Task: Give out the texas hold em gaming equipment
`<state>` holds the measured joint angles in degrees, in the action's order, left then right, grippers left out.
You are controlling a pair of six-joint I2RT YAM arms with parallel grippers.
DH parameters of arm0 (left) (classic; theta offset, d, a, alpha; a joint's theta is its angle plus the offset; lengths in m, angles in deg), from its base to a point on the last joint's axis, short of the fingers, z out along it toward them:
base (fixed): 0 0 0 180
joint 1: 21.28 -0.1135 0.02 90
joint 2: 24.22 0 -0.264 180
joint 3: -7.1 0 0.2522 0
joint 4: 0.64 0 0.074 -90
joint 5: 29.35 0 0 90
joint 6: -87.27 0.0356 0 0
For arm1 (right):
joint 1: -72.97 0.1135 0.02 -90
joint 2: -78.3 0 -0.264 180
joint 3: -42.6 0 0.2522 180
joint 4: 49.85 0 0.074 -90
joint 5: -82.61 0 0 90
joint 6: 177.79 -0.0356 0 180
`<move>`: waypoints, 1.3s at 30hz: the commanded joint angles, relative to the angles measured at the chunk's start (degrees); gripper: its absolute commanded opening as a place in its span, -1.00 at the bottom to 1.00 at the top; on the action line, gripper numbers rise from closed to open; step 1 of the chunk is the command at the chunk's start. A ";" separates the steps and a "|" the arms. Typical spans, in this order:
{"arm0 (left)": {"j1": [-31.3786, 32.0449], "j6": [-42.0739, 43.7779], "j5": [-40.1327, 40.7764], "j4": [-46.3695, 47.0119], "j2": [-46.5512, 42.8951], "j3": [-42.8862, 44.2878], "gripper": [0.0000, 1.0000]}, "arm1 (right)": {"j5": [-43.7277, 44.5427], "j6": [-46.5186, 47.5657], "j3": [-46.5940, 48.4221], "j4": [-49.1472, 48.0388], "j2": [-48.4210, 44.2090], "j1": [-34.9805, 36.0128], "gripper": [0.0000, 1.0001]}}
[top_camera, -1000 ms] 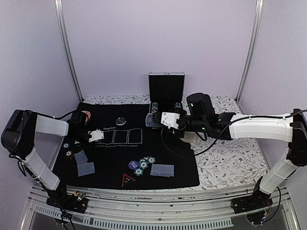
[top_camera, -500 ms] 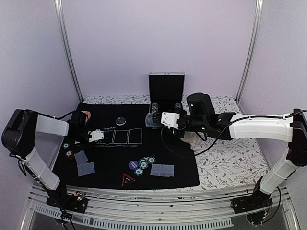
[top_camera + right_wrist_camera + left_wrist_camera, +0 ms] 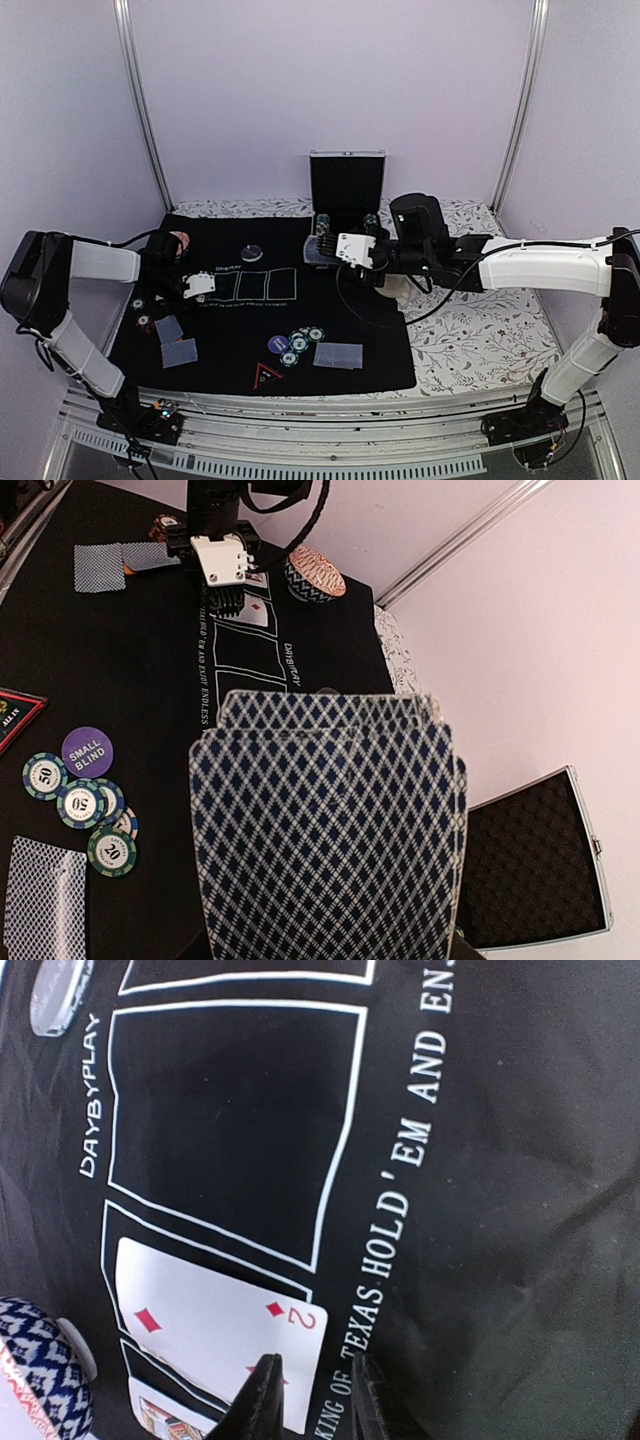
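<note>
My left gripper (image 3: 200,284) hangs over the left end of the black Texas Hold'em mat (image 3: 350,300). In the left wrist view its fingers (image 3: 262,1400) stand a little apart with nothing between them, one over the edge of a face-up two of diamonds (image 3: 210,1320) lying in a printed box. My right gripper (image 3: 322,248) is shut on a deck of blue-diamond-backed cards (image 3: 325,830) above the mat's far edge. Green-and-white chips (image 3: 300,345) and a purple small-blind button (image 3: 278,344) sit near the front, with face-down cards (image 3: 338,355) beside them and more at the left (image 3: 178,350).
An open aluminium case (image 3: 346,185) stands at the back. A patterned bowl (image 3: 178,243) lies at the mat's far left, close to my left gripper. A round disc (image 3: 253,253) lies on the far side of the mat. A triangular marker (image 3: 266,376) lies at the front edge.
</note>
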<state>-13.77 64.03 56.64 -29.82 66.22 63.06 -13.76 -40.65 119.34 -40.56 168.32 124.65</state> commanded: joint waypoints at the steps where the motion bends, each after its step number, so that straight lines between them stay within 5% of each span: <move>1: 1.71 -1.00 -1.51 -2.78 -4.05 1.95 -0.48 | 0.28 -0.92 -0.27 -1.10 -2.65 -0.25 -0.17; 7: 4.70 -16.63 -14.69 5.54 -19.30 6.56 -0.40 | 0.59 -0.90 0.94 -0.78 -1.82 -0.18 -0.17; 9: 5.32 -25.57 -21.20 9.13 -24.97 8.10 -0.02 | 0.57 -0.99 1.66 -0.65 -1.11 -0.20 -0.18; 11: 6.30 -37.99 -26.76 13.89 -28.20 9.02 0.86 | 0.54 -1.14 2.47 -0.63 -0.32 -0.21 -0.17; 12: 7.02 -45.07 -28.38 16.44 -29.30 9.38 0.95 | 0.49 -1.23 2.87 -0.66 0.02 -0.18 -0.18; 16: 12.01 -70.96 -29.18 20.78 -29.30 11.14 0.85 | 0.94 -1.75 4.27 -0.65 1.29 0.07 -0.17; 19: 18.37 -78.95 -25.48 17.22 -27.03 12.91 0.80 | 1.71 -2.04 5.46 -0.34 2.41 0.47 -0.17; 21: 22.22 -82.03 -24.21 15.74 -25.02 13.30 0.95 | 2.17 -2.38 5.82 -0.11 3.21 0.56 -0.17; 29: 31.11 -79.64 -19.04 15.97 -17.97 14.78 0.96 | 3.02 -3.66 8.69 0.89 5.95 1.44 -0.17; 39: 31.52 -79.83 -13.95 14.86 -10.77 17.19 0.83 | 2.78 -4.49 9.39 1.70 7.25 2.28 -0.17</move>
<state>17.16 -14.98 40.31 -14.56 53.37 77.70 -11.47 -44.09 126.60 -39.07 174.40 126.50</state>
